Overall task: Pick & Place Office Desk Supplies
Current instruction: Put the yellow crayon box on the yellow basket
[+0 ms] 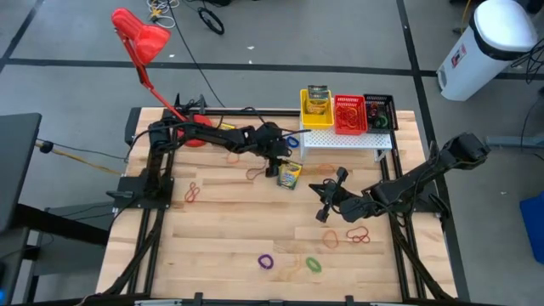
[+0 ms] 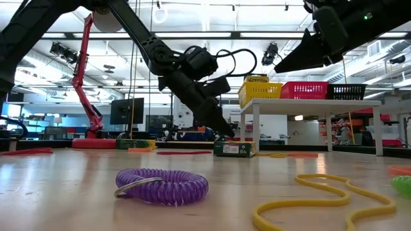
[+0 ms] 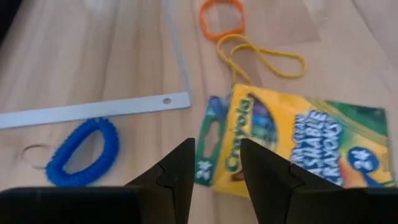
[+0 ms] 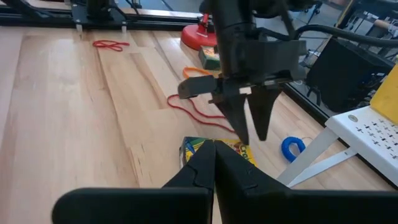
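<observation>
A yellow-green crayon box (image 3: 298,146) lies flat on the table near its middle (image 1: 290,175). My left gripper (image 3: 217,168) hangs open just above the box's far end, fingers slanting down (image 2: 221,131), touching nothing. My right gripper (image 4: 213,162) is shut and empty, held above the table right of centre (image 1: 325,208). On a white shelf (image 1: 340,136) at the far side stand a yellow basket (image 1: 316,109) with a crayon box inside, a red basket (image 1: 349,115) and a black basket (image 1: 380,112). A blue coil band (image 3: 81,149) lies beside the shelf's foot.
Rubber bands lie scattered: orange (image 3: 222,17) and yellow (image 3: 267,56) to the right of the box, purple (image 1: 266,262) and green (image 1: 314,264) near the front edge, red (image 1: 358,234) at the right. A red desk lamp (image 1: 140,38) stands at the far left.
</observation>
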Action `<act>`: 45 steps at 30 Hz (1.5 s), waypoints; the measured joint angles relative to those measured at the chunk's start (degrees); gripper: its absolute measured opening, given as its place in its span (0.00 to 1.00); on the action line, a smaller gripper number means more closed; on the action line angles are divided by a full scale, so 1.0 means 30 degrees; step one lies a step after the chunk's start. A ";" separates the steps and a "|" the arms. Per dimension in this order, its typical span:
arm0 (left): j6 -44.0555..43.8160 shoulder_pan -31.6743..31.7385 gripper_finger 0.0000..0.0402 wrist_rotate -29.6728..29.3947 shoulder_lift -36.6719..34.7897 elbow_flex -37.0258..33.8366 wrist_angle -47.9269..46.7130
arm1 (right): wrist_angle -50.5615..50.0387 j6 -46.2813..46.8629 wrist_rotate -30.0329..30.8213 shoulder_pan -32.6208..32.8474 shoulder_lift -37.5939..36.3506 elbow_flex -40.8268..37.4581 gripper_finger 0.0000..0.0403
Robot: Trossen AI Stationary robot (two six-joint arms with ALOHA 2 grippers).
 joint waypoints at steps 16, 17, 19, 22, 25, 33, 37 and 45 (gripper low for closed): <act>-0.0230 -0.0995 0.34 0.2605 -0.0267 0.0022 -0.3472 | 0.0000 0.0007 0.0002 -0.0040 0.0000 0.0000 0.02; -0.0260 -0.1192 0.34 0.2195 -0.0383 0.0022 -0.3454 | -0.0004 0.0007 0.0001 -0.0040 0.0000 0.0000 0.02; -0.0449 -0.1534 0.34 0.1287 -0.0674 0.0002 -0.3487 | -0.0011 0.0007 0.0001 -0.0040 0.0000 0.0000 0.02; -0.1137 -0.1784 0.34 0.0464 -0.0831 0.0480 -0.3448 | -0.0039 0.0000 0.0002 -0.0040 0.0000 0.0000 0.02; -0.1400 -0.1751 0.38 0.0555 -0.0831 0.0854 -0.3411 | -0.0054 0.0000 0.0002 -0.0077 0.0000 0.0000 0.02; -0.1332 -0.0641 0.46 0.2153 0.0574 0.0908 -0.2966 | -0.0033 0.0007 0.0002 -0.0084 0.0000 0.0000 0.02; -0.1343 -0.0566 0.41 0.2470 0.1077 0.0947 -0.2748 | -0.0026 0.0007 0.0002 -0.0091 0.0000 0.0000 0.02; 0.0554 -0.0950 0.11 0.2869 0.0843 0.0947 -0.3225 | -0.0019 0.0006 0.0002 -0.0084 0.0000 0.0000 0.02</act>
